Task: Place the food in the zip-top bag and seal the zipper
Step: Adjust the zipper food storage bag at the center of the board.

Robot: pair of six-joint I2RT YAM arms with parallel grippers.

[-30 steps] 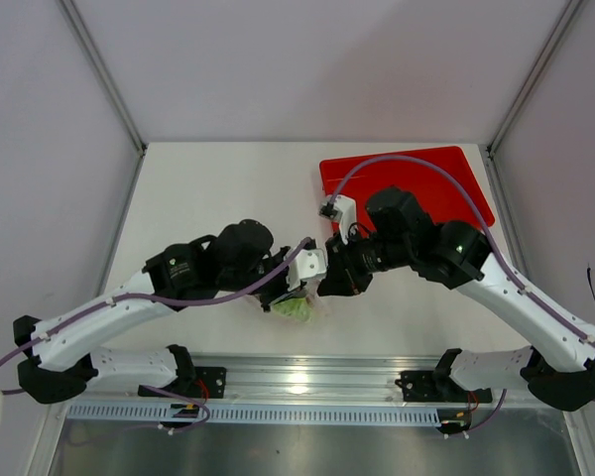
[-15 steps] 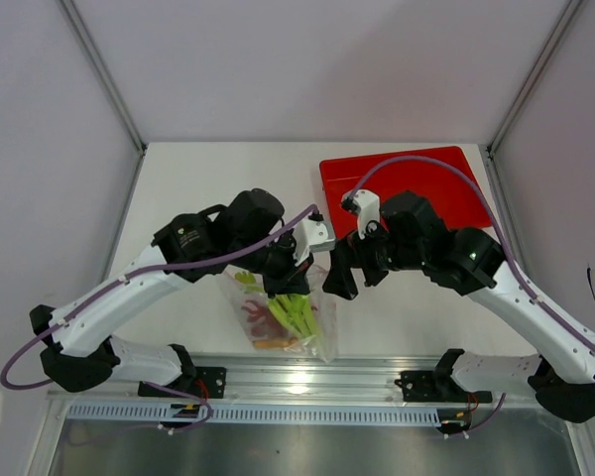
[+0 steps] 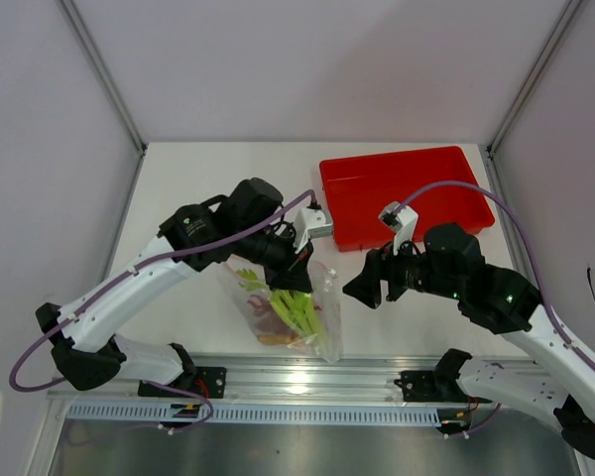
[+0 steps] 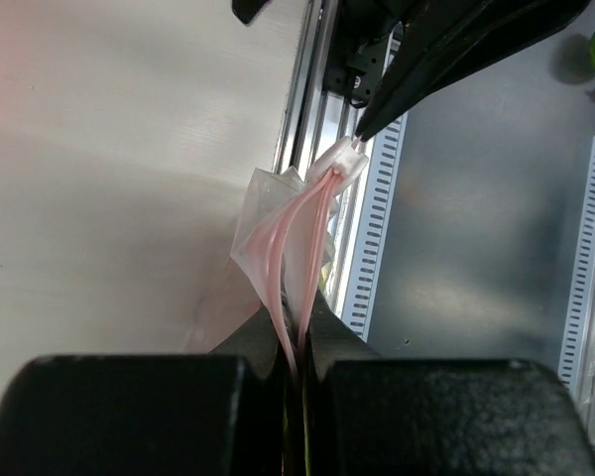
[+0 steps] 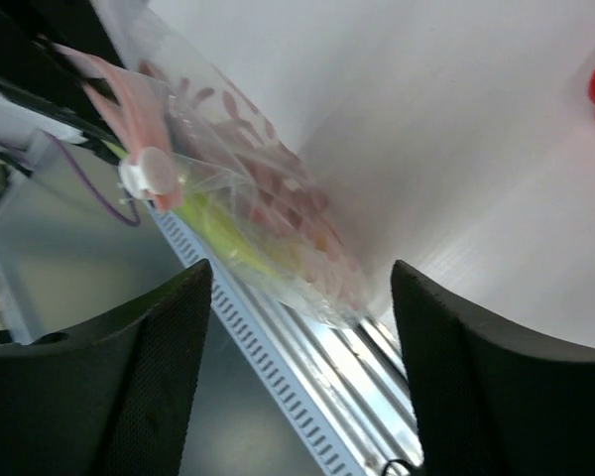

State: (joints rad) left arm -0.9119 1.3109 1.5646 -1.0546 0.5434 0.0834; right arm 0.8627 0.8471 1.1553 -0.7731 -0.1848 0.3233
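Note:
The zip-top bag (image 3: 290,309) hangs over the table's front edge, with my left gripper (image 3: 299,270) shut on its pinkish zipper (image 4: 297,238). The strip runs out from the jaws to a small white slider (image 4: 345,159). Inside the bag I see the green stalk (image 3: 297,313), orange pieces (image 3: 274,339) and a dark red piece (image 3: 257,309). My right gripper (image 3: 363,288) is open and empty, a short way right of the bag. In the right wrist view the bag (image 5: 268,218), its slider (image 5: 149,174) and the stalk (image 5: 228,238) lie beyond the spread fingers (image 5: 159,347).
An empty red tray (image 3: 407,193) stands at the back right of the table. A metal rail (image 3: 307,375) runs along the front edge, directly under the hanging bag. Grey walls enclose the table on three sides.
The right gripper opened, let go of the bag and drew back to the right. The left arm kept holding the bag up.

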